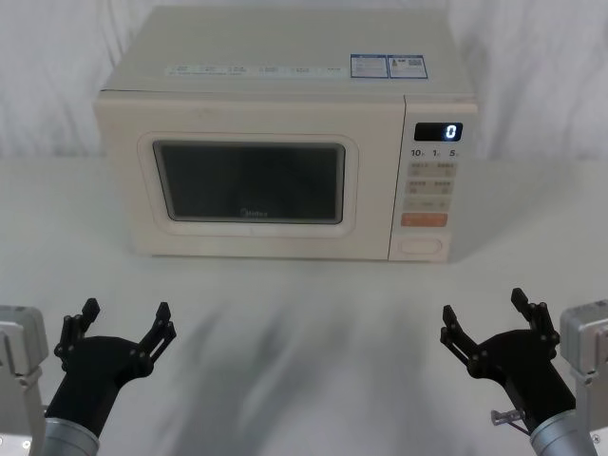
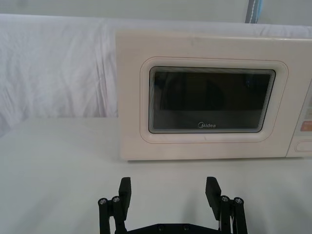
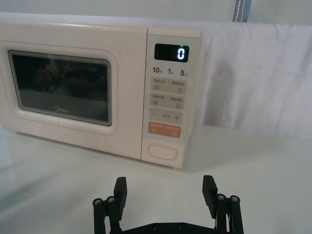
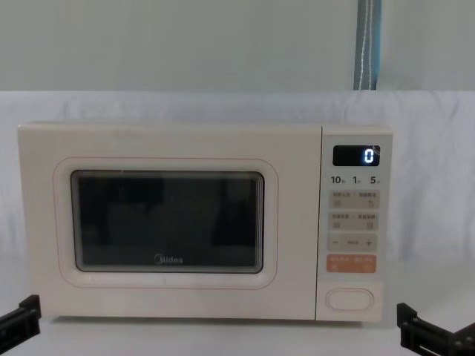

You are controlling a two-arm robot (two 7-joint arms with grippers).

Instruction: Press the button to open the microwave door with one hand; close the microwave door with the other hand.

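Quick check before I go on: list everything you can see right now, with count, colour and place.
microwave door: one, cream with dark window, shut, front left of the oven.
button: one, cream-white oval, bottom of the keypad panel.
orange key: one, just above the button.
display: one, black, showing 0, top of the keypad panel.
table: one, white cloth-covered, under the oven.
left gripper: one, black, open, low near left, apart from the oven.
right gripper: one, black, open, low near right, facing the keypad side.

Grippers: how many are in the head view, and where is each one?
2. The left gripper hovers open over the table, in front of the microwave door. The right gripper hovers open on the other side, in front of the button. Neither touches the microwave.
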